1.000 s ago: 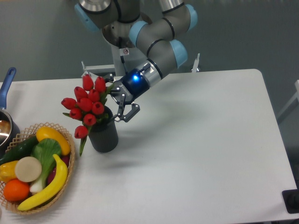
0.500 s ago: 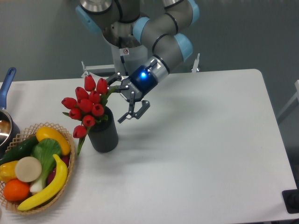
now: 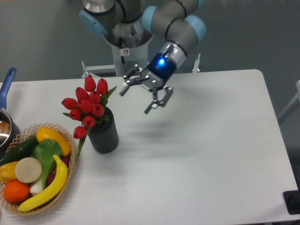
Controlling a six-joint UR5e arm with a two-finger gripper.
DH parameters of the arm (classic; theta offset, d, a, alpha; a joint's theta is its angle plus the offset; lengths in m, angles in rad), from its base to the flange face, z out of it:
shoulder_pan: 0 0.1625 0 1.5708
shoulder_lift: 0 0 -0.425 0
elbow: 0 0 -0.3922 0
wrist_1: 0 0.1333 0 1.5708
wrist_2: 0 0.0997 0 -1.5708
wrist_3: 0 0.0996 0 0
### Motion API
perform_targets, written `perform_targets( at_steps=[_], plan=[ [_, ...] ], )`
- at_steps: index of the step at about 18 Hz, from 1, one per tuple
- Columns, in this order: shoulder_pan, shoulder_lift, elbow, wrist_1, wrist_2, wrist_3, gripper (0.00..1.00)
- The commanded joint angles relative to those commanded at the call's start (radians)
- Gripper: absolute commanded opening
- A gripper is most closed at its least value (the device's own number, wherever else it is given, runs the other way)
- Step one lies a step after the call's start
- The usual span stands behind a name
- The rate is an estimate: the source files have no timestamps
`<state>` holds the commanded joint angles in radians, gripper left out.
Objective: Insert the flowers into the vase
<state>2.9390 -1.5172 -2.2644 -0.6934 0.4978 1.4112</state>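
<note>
Gripper point(image 3: 136, 99) spread apart; vase point(image 3: 104, 136) seemingly hides flowers' point(image 3: 87, 104) stems.

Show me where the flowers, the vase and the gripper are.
flowers point(image 3: 87, 106), fixed camera, on a red bud
vase point(image 3: 105, 137), fixed camera, on its ribbed wall
gripper point(image 3: 136, 99), fixed camera, midway between the fingertips

The flowers point(image 3: 87, 104) are a bunch of red tulip buds, about ten of them, packed close on green stems with a few green leaves. They stand in the vase point(image 3: 103, 135), taller than it, and lean toward the left, so the buds hang out past its rim. One bud and a leaf droop down along the vase's left side. The vase is a dark grey, matte cylinder standing upright on the white counter point(image 3: 197, 159), at its left part.
</note>
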Motion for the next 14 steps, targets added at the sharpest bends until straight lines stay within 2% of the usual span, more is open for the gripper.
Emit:
perform_targets(
  at_steps=[3, 6, 8, 11, 12, 14],
  plan=[
    [0.003, -0.009, 0.093, -0.003, 0.243, -0.003, 1.0],
    [0.0, -0.119, 0.227, -0.008, 0.44, -0.011, 1.0],
    [-0.03, -0.184, 0.29, -0.006, 0.551, -0.014, 1.0],
    [-0.09, -0.317, 0.437, -0.009, 0.741, -0.076, 1.0],
    [-0.115, -0.346, 0.472, -0.015, 0.796, -0.084, 1.0],
    [-0.144, -0.374, 0.505, -0.067, 0.86, -0.087, 1.0]
  ],
)
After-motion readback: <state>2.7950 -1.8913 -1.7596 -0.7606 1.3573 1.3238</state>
